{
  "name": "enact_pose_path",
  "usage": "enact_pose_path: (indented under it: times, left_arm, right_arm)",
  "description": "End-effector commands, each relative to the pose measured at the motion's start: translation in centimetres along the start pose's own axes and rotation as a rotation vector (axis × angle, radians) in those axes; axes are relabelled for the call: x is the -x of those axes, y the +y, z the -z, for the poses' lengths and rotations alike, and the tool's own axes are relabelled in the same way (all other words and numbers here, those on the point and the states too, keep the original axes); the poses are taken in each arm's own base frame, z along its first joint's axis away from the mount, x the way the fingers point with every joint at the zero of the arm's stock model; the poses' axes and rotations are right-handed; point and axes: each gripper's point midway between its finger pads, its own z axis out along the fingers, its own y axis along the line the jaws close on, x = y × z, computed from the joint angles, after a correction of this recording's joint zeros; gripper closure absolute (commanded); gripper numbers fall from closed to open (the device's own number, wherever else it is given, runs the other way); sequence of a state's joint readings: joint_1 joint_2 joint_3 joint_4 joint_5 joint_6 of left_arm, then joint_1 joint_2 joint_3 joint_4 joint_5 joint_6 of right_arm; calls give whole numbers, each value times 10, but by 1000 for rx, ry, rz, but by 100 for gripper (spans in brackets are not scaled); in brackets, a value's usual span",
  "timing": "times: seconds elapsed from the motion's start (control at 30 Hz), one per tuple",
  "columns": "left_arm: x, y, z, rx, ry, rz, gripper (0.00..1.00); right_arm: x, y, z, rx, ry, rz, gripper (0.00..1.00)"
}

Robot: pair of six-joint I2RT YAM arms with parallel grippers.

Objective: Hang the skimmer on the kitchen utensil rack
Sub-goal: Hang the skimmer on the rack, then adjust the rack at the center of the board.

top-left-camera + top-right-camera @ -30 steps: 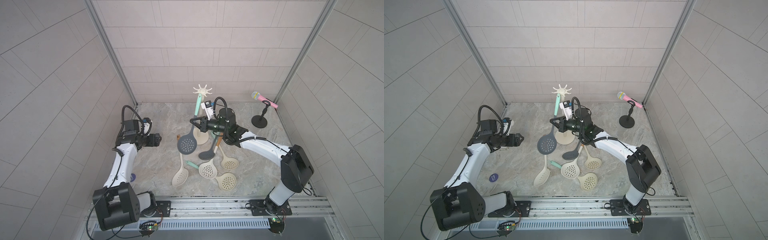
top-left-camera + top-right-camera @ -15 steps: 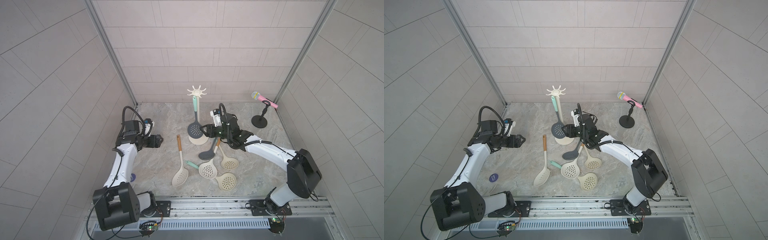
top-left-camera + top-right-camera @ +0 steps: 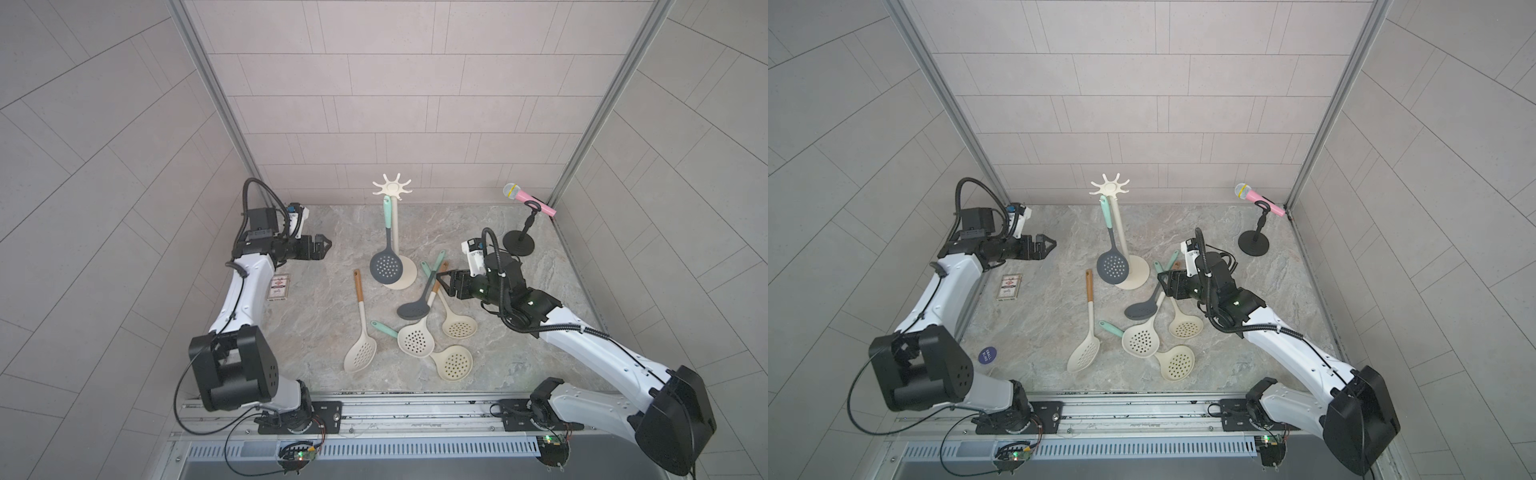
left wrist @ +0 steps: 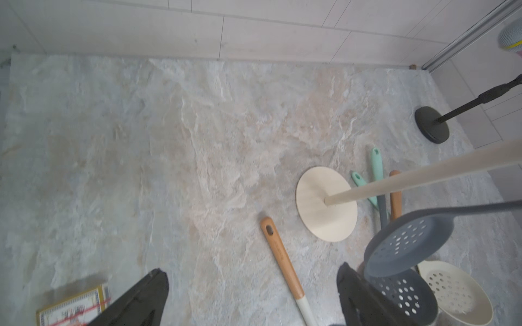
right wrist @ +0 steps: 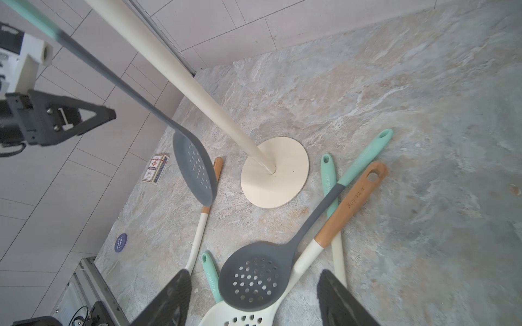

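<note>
The skimmer [image 3: 386,266], with a dark grey perforated head and a mint handle, hangs by its handle end from a hook of the kitchen utensil rack [image 3: 392,188]. Both top views show it beside the cream pole, head just above the round base [image 3: 1138,270]. My right gripper [image 3: 440,286] is open and empty, to the right of the rack base and apart from it, over skimmers lying on the table. In the right wrist view the hanging skimmer [image 5: 195,169] is ahead of the right gripper [image 5: 254,275]. My left gripper [image 3: 326,245] hovers open and empty to the left.
Several more skimmers [image 3: 415,340] lie in a loose pile in front of the rack, one with a wooden handle [image 3: 359,286]. A black stand with a pink microphone [image 3: 519,245] is at the back right. A card box [image 3: 278,286] lies under the left arm.
My right gripper opened and let go of the skimmer, which swung in and now hangs straight on the rack. The right arm drew back to the right. The left jaws opened a little wider.
</note>
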State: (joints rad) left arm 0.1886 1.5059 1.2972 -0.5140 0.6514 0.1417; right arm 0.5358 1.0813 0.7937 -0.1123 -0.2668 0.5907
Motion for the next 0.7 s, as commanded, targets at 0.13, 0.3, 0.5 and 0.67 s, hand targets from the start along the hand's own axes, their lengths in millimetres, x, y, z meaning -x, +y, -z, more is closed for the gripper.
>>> enact_pose_path:
  times: [0.13,0.3,0.5,0.67]
  left_arm:
    - [36,-37,-33,-171,-40,-67,0]
    - [42,-82,-41,-281,-84,-202,0]
    - [58,-115,-43,-317,-184,-293,1]
    - [72,-132,-51,-375,-209,-312,3]
  right_arm:
    - [-11,-11,19,-41,26,16,0]
    - [-16,-15,22,-52,27,12,0]
    - [-13,-18,24,-68,14,13,2]
    - [-7,-17,26,-78,4,29,2]
